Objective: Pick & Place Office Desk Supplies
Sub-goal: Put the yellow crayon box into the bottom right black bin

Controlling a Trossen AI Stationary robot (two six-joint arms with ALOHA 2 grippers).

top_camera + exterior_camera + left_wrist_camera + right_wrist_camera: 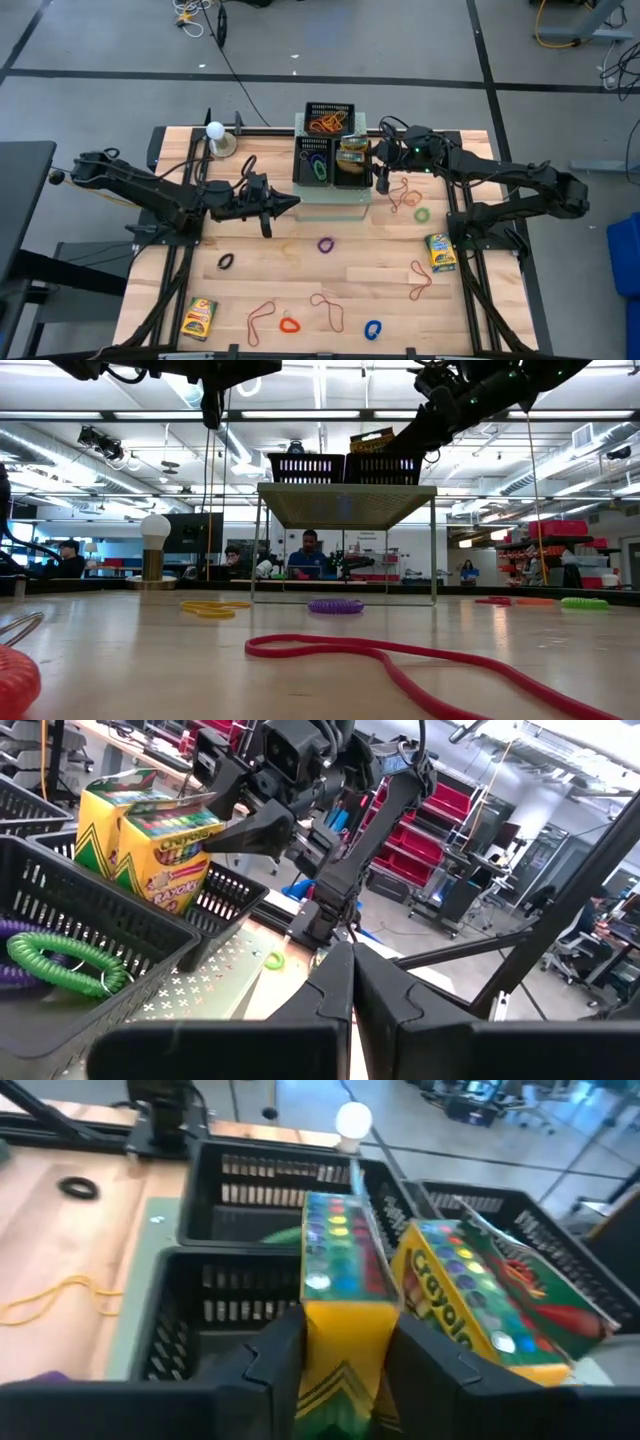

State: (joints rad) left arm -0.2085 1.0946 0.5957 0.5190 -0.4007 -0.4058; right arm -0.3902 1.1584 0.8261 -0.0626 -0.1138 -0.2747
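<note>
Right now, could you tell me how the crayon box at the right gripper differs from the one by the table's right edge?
The crayon box at the right gripper stands upright in a black tray, between the right gripper's fingers; the box by the right edge lies flat on the bare table, nothing touching it. The first leans beside another box; the second lies alone. Both are yellow-green crayon boxes.

I see a wood table (300,275) carrying a pale-green stand (330,205) at the back and a lamp (215,137) back-left. Loose on it: two crayon boxes (199,318), orange bands (328,308), plus purple (326,244), black (226,262), red (289,324), blue (373,329) and green (422,214) loops.
</note>
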